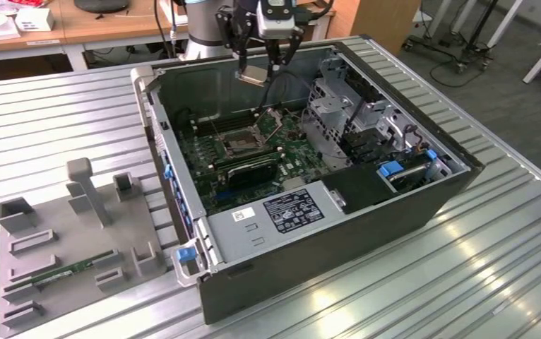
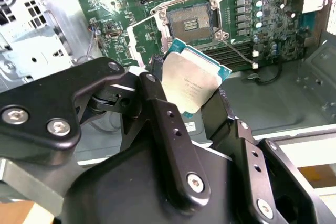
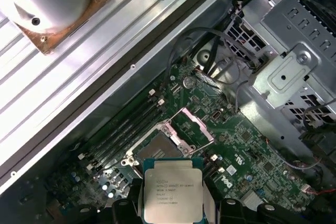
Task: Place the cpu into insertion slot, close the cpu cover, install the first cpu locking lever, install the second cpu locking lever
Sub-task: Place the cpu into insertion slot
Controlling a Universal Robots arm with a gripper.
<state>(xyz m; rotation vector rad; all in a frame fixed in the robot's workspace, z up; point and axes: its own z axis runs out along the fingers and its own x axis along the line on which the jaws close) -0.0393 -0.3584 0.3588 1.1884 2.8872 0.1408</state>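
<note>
My gripper hangs above the open computer case, shut on the cpu, a flat square chip held by its edges. In both wrist views the cpu sits between the black fingers, its silver face showing. The insertion slot lies uncovered on the green board, below the chip and apart from it. The cpu cover stands swung up beside the slot.
The black case lies on its side on a slatted metal table. A silver drive cage rises at the exterior view's right of the slot. Long memory slots flank the socket. A grey fixture tray lies at the exterior view's left.
</note>
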